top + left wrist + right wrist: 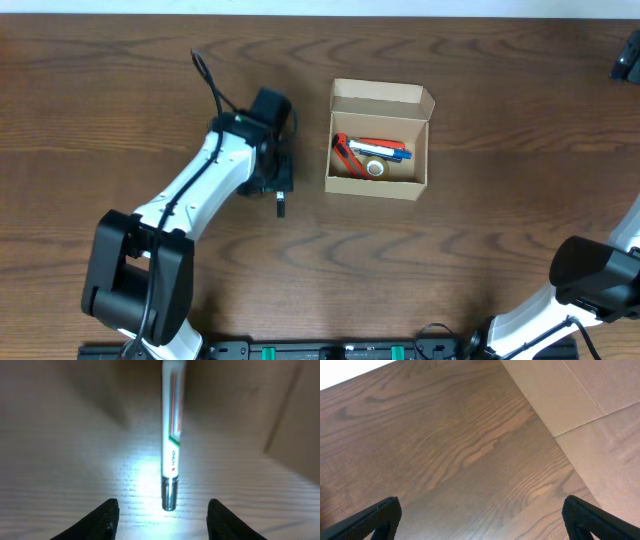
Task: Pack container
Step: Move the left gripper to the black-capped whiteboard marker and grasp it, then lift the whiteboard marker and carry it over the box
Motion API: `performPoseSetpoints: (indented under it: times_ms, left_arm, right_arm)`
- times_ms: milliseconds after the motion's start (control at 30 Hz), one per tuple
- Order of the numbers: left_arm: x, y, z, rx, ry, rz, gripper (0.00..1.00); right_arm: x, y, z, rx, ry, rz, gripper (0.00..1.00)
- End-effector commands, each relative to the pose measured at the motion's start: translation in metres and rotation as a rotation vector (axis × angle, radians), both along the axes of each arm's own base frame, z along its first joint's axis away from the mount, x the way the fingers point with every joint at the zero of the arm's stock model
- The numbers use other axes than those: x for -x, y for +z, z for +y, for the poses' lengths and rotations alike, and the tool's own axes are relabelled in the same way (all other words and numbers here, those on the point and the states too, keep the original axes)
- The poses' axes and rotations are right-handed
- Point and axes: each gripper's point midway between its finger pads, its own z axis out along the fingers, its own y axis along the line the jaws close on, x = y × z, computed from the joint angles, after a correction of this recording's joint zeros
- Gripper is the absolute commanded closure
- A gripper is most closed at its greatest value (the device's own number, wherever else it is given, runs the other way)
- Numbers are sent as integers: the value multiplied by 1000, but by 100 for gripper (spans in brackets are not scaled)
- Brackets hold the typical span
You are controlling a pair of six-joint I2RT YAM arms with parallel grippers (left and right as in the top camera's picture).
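The container (378, 183) is an open tan cardboard box at table centre, flap lid folded back. Inside lie a red tool (345, 155), a white pen with an orange and blue end (385, 148) and a small tape roll (375, 169). My left gripper (279, 192) is left of the box, low over the table and open. In the left wrist view a white pen with red and green print and a black cap (171, 445) lies on the wood just ahead of the open fingers (161, 520), untouched. My right gripper (490, 520) is open and empty over bare wood.
The right arm (600, 270) stands at the table's right front edge. A dark object (628, 55) sits at the far right back. Tan cardboard-coloured surface (590, 405) fills the upper right of the right wrist view, and a tan surface (297, 425) shows at the right of the left wrist view.
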Motion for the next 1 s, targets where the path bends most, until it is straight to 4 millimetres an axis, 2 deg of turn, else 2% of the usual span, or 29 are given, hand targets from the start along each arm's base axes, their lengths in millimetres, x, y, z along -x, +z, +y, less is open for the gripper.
performPoseSetpoints:
  times_ms: [0,233,300,567,800,967]
  left_arm:
    - [10,-13,2,5,17,36,40]
    - [10,-19,12,-47,28,20,37]
    - [7,-19,14,-60,28,7,30]
    - [-7,-24,8,-46,-14,-44,29]
    - [-13,-49,1,-52,-31,-30,29]
    - [-8,-70,-6,-68,-59,8,30]
  right_arm:
    - [0,-1,-2,-8,-17,-5,1]
    - [0,-1,-2,-8,-17,-5,1]
    - [0,-1,-2,-8,-17,-5,1]
    - [0,-1,-2,-8,-17,-5,1]
    - [0,-1,-2,-8,-17,-5,1]
    - [0,-1,-2,-8,-17,-5,1]
